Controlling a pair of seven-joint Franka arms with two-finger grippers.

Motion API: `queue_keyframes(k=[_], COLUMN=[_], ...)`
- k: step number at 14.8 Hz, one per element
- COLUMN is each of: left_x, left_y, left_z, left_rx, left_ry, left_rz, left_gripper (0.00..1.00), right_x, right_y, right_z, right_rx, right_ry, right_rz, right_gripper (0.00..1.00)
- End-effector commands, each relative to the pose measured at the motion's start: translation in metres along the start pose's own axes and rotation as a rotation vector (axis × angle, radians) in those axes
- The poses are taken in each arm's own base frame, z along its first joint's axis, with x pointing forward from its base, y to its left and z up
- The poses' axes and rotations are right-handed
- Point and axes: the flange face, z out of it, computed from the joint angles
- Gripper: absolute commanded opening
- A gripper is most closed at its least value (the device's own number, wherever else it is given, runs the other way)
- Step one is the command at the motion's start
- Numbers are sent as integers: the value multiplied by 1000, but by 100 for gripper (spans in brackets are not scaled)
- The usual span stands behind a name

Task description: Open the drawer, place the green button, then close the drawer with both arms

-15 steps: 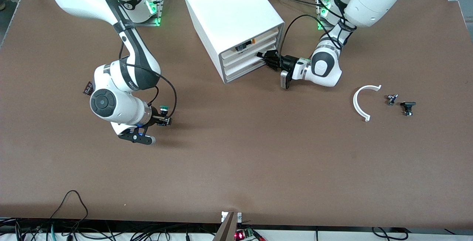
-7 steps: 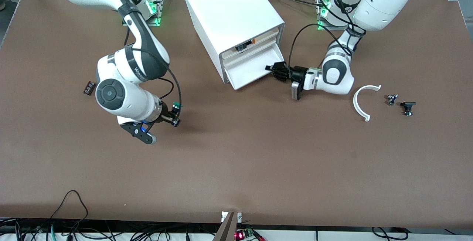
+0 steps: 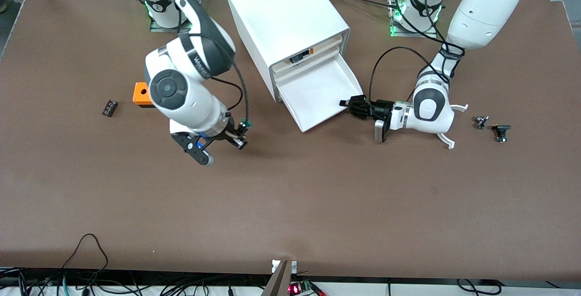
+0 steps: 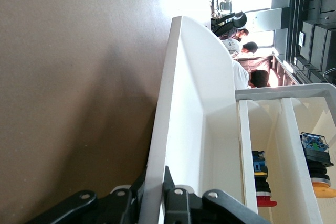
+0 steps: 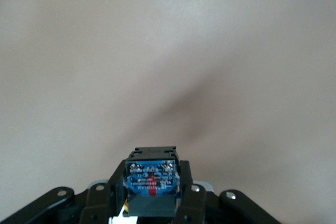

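Your left claw [image 3: 350, 104] pinches the drawer [image 3: 320, 92] front; right claw [image 3: 241, 138] pinches the button [image 3: 244, 125] above bare tabletop [image 3: 317, 196]. Overpull, the drawer drops.

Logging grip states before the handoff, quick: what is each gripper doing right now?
Left gripper: shut on the front edge of the drawer, which is pulled out.
Right gripper: shut on the button, over bare table.
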Motion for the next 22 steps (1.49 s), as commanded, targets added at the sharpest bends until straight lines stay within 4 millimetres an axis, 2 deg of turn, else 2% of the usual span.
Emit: queue_keyframes(k=[1,3,5,9,10,13,17,19,22], left_x=[11,15,21,37,40,50,63,69,76], left_y=[-18,-10,7,58,71,117,195,226,272], left_z=[-7,-15,-23,-46,-52,-78,-108,-127,-158], left_rx=[76,82,115,184,216,351,557,705,871], left_ry=[8,7,-32,-97,-116,-174,-298,-340,-400], left_rz=[11,-9,-45,-146,-167,-215,-406,-484,-507], left_gripper=[99,100,100,100,100,100,100,100,100], right_x=[-35,-59,-82,-130,-142,-171,-205,-215,-235], right_y=[-24,-32,-37,-50,-54,-61,-67,-67,-67], right_z=[-2,-1,1,22,33,59,96,116,136], right_rx=[14,20,24,42,51,73,90,92,91], right_ry=[49,56,71,94,100,123,134,152,146], right_rz=[54,75,91,144,161,196,236,257,274], right_gripper=[0,0,0,0,0,0,0,0,0])
